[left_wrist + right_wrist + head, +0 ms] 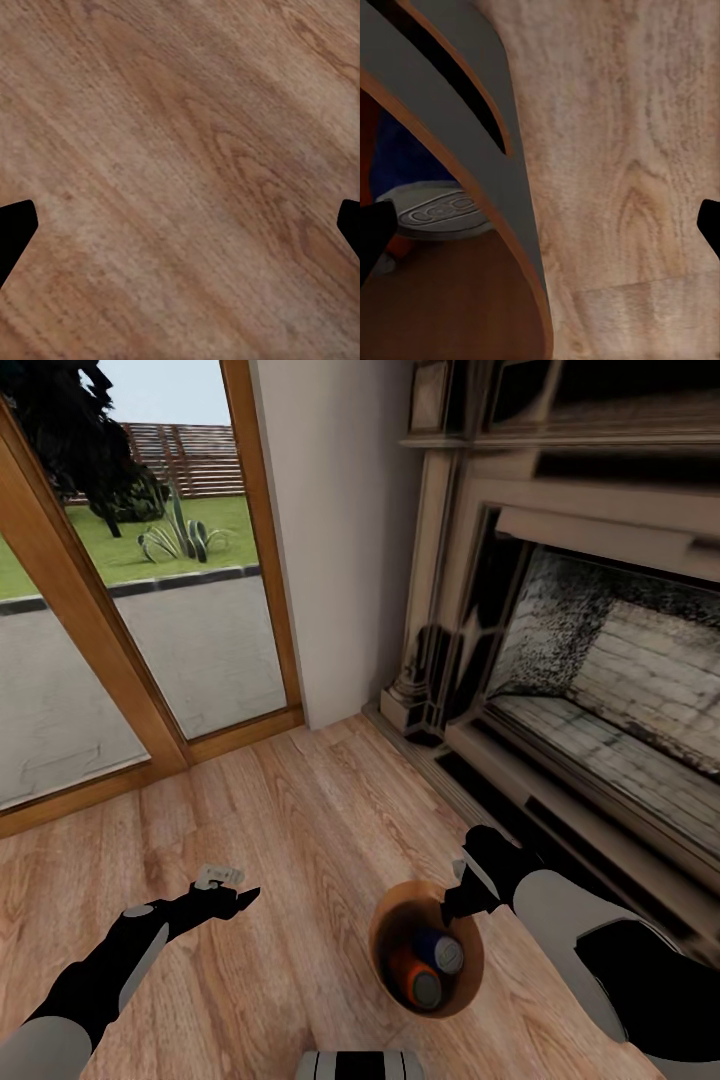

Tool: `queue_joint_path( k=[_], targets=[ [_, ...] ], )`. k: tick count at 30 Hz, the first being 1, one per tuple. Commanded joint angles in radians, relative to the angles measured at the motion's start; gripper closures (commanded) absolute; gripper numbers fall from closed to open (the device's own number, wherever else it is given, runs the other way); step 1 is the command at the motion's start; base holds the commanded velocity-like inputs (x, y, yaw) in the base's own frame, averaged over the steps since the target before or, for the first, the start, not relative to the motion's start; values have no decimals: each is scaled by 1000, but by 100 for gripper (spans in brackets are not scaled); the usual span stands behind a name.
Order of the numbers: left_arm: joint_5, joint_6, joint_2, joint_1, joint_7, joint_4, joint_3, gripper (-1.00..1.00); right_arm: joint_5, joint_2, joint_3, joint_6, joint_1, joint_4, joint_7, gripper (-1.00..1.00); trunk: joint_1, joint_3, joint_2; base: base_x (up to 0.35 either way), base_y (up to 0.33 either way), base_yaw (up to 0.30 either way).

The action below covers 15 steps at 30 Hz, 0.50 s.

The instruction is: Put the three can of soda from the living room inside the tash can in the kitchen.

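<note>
Head view: the small round tapered bin with a glossy copper-brown inside [427, 948] stands on the light wood plank floor [300, 830], directly ahead of the robot's trunk, and the right gripper [462, 895] meets its rim on the side toward the dark ornate fireplace [560, 660]. The bin's mouth is open toward the camera. Two short soda cans lie inside it, a dark blue one with a pale top [441, 950] and a plain orange one [415, 980], touching each other; a third can is not visible there.

In the right wrist view the bin's wall [487, 157] runs between the two dark fingertips, with the blue can's pale top [439, 210] on the inner side, so I judge the right gripper to be spread wide either side of the rim, not pinching it.

The right arm is bent, forearm angled in from the fireplace side, clearly the nearer arm. The left gripper [225, 900] hovers well apart over bare floor; in the left wrist view its tips sit spread wide, holding nothing.
</note>
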State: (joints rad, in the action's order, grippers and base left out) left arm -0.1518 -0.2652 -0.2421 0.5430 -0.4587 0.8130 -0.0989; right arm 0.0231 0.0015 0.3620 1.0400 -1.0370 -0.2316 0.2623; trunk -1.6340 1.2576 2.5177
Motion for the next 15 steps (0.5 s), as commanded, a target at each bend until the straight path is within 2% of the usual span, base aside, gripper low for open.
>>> queue_joint_path(
  k=[1, 15],
  targets=[
    [0, 0, 0, 0, 0, 0, 0, -100, 0, 0, 0, 0, 0, 0, 0, -100, 0, 0, 0, 0, 0, 0],
    [0, 0, 0, 0, 1, 0, 1, -100, 0, 0, 0, 0, 0, -2, 0, -100, 0, 0, 0, 0, 0, 0]
  ],
)
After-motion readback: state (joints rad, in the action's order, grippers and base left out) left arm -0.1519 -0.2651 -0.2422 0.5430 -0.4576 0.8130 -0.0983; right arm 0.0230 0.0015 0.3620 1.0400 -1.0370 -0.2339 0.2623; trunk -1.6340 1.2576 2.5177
